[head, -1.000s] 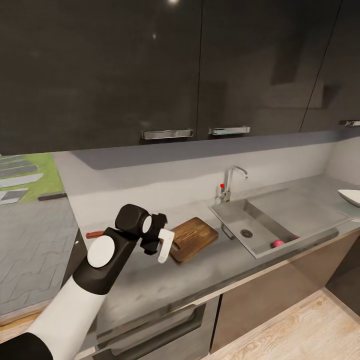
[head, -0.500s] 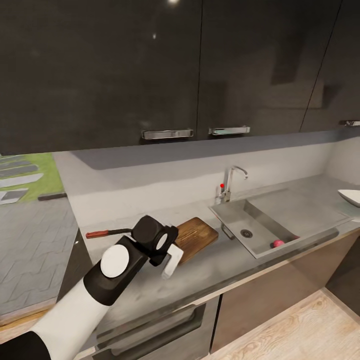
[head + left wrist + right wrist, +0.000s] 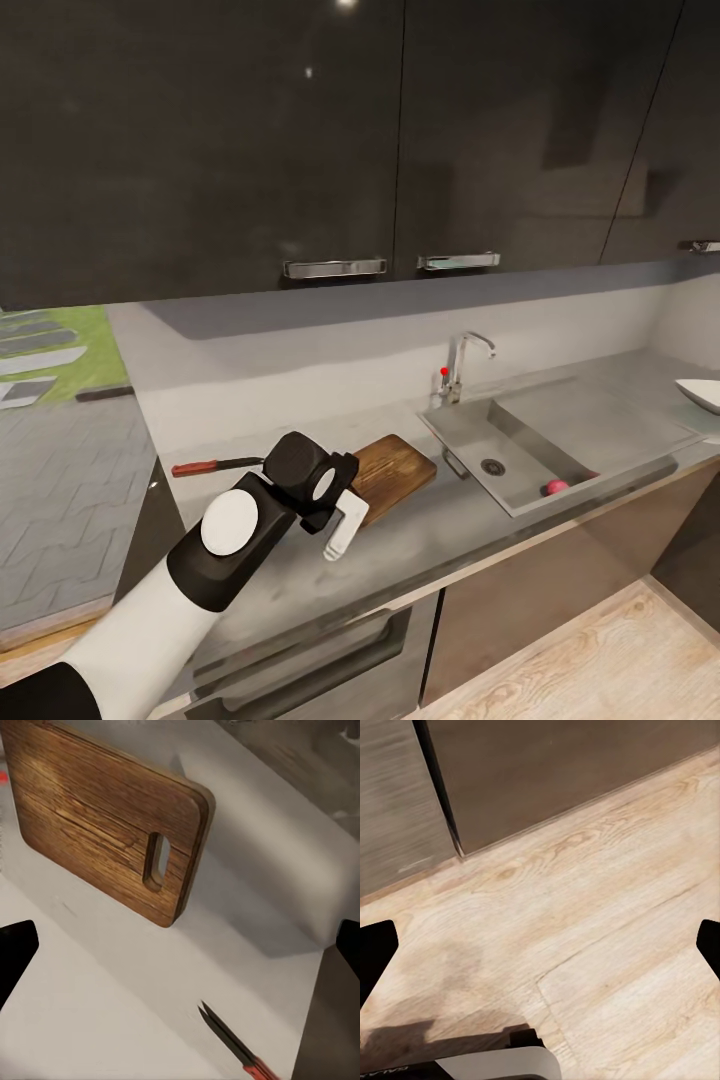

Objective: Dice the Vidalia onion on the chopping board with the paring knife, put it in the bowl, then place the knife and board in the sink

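Head view has my left hand [image 3: 338, 520] spread and empty, hovering over the bench [image 3: 440, 530] just left of the chopping board [image 3: 390, 470], with the paring knife [image 3: 205, 466] lying further left near the wall. My right hand [image 3: 540, 945] hangs spread over the wooden floor [image 3: 607, 922], holding nothing. Nothing is done yet, I judge: the Vidalia onion [image 3: 556, 487] sits in the sink [image 3: 470, 430], uncut, and the bowl [image 3: 702, 394] waits far right, so fetching, dicing, transfer and clean-up all remain.
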Motion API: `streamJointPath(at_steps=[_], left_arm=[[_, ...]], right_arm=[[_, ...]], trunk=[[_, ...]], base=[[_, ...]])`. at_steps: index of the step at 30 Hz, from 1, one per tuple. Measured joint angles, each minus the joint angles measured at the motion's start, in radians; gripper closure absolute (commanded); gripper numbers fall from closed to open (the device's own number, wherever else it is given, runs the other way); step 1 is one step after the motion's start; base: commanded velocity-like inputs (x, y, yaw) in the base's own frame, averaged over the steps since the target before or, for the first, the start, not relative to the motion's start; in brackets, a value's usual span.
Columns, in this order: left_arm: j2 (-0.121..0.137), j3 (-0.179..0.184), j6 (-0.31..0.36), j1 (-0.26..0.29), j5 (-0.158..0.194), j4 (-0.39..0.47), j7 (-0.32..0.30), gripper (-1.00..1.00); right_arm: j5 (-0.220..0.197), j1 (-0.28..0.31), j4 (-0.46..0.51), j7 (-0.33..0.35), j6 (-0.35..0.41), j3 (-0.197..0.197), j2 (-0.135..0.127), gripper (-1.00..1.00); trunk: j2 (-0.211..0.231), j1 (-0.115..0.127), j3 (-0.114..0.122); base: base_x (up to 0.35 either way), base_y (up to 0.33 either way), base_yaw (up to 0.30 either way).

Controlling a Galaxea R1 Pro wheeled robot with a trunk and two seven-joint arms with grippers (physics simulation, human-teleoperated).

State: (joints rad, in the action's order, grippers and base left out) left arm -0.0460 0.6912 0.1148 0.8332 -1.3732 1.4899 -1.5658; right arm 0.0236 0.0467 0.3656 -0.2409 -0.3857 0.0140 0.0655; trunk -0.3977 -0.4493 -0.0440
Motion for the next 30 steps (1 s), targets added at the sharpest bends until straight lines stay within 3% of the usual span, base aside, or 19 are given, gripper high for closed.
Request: streamJointPath(at_steps=[13, 30], left_arm=[[0.0, 0.036, 0.002, 0.0, 0.016, -0.002, 0.0, -1.0], [0.0, 0.046, 0.002, 0.0, 0.017, -0.001, 0.0, -1.0]], right_arm=[[0.0, 0.0, 0.0, 0.0, 0.0, 0.0, -0.001, -1.0], [0.0, 0.0, 0.0, 0.0, 0.0, 0.0, 0.0, -1.0]], trunk=[[0.0, 0.0, -0.006], [0.0, 0.0, -0.026]], base=[[0.0, 0.0, 0.0], [0.0, 0.0, 0.0]])
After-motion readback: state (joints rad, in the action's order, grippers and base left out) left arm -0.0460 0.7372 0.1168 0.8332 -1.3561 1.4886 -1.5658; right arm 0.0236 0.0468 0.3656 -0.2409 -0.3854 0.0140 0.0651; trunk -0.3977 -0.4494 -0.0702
